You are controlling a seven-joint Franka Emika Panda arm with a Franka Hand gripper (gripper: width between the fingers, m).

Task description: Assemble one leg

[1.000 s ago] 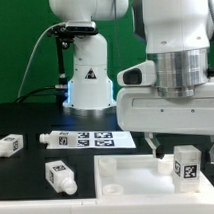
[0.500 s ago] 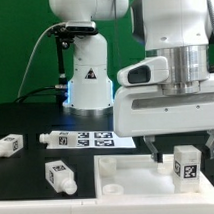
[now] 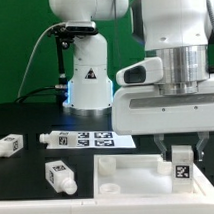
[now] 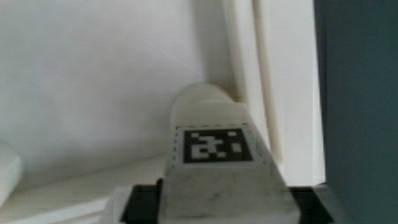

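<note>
A white leg with a square marker tag stands upright on the large white panel, at the exterior view's right. My gripper is over it, with one finger on each side of its upper part. The jaws are closed on the leg. In the wrist view the leg fills the middle and runs between my gripper's dark pads. It rests on the white panel.
Three more legs lie on the black table: one at the far left, one at the front left, one beside the marker board. The marker board lies in front of the arm's white base.
The gripper has shifted slightly and closed its fingers on the upright leg. The leg has turned, and the other legs have not moved.
</note>
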